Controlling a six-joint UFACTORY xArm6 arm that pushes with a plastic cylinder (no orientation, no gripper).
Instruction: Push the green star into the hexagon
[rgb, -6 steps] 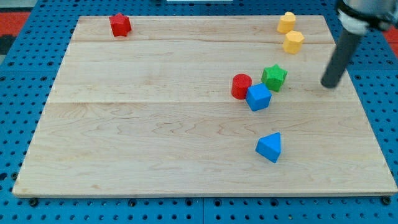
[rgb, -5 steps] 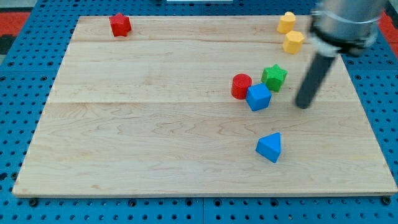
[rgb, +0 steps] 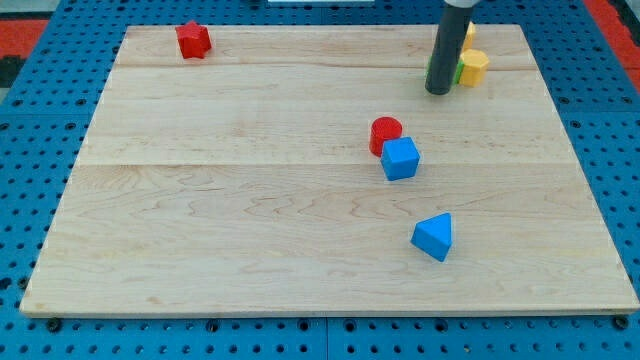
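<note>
You see my tip (rgb: 437, 93) has driven the green star (rgb: 458, 71) up from the blue cube (rgb: 400, 159) against the yellow hexagon (rgb: 474, 66); there's no hand, so nothing is gripped.

Two small red blocks are counted: a red faceted block (rgb: 193, 39) at the far left and a red cylinder (rgb: 385, 131) near the middle. Two blue blocks are counted: a blue cube (rgb: 400, 159) and a blue wedge-like block (rgb: 433, 237). One yellow hexagonal block (rgb: 473, 66) is clearly seen at the far right, with a sliver of green block (rgb: 457, 70) beside it. One dark rod is counted.
</note>
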